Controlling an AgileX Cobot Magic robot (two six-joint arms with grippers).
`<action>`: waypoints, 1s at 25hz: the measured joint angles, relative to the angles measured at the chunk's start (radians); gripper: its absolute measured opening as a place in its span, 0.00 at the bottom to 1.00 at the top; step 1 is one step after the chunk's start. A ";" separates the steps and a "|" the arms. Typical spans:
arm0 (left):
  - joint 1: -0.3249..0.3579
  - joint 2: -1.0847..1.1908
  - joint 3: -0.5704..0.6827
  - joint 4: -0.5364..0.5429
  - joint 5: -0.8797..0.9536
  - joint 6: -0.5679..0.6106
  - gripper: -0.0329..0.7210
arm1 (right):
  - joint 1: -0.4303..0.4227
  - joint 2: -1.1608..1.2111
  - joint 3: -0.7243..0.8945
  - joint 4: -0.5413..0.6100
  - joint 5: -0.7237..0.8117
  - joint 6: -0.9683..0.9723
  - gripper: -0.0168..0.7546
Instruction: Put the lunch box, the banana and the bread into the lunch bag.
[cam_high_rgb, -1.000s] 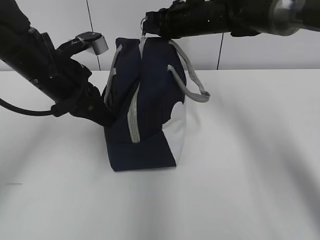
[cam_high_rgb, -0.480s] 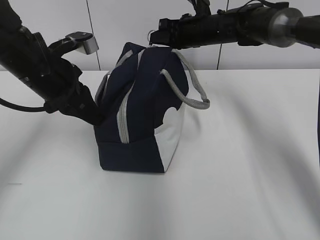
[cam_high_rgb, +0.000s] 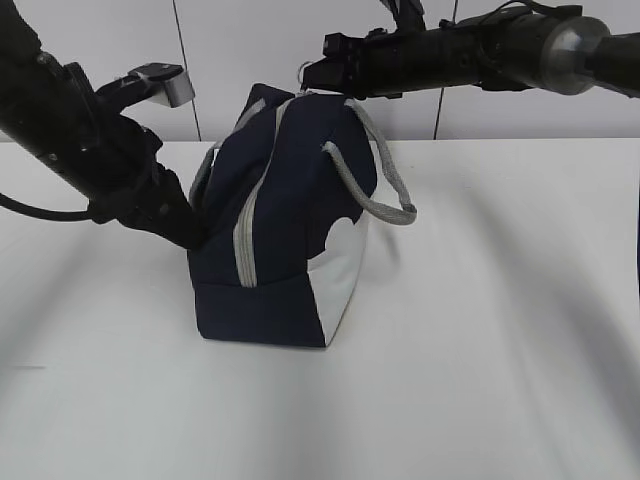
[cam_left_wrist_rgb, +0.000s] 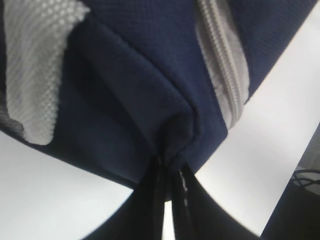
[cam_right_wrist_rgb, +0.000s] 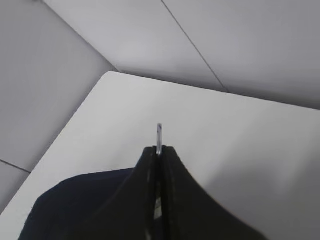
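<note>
Right now you have the lunch bag standing upright on the white table, pinned between both arms. Your left gripper is clamped on a fold of the navy fabric low at the bag's end, beside the grey zipper; that grip looks meant to anchor the bag so it cannot slide or tip. Your right gripper is closed on the metal ring pull, up at the top of the bag, where the exterior view shows the ring poking out past the fingertips. Holding one end down while the other arm draws the pull is, by my reading, how the zipper is being worked along its track. The grey handles hang loose to the side. The lunch box, banana and bread are nowhere in view; I cannot tell whether they are inside.
</note>
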 joint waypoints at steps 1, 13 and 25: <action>0.002 0.000 0.000 -0.008 0.000 0.000 0.02 | 0.000 0.000 0.000 -0.005 0.016 0.000 0.03; 0.003 -0.048 0.000 -0.044 0.008 -0.063 0.24 | 0.000 0.000 0.000 -0.030 0.030 0.000 0.03; 0.003 -0.196 -0.016 -0.035 -0.006 -0.178 0.61 | 0.000 0.000 0.000 -0.032 -0.003 0.000 0.03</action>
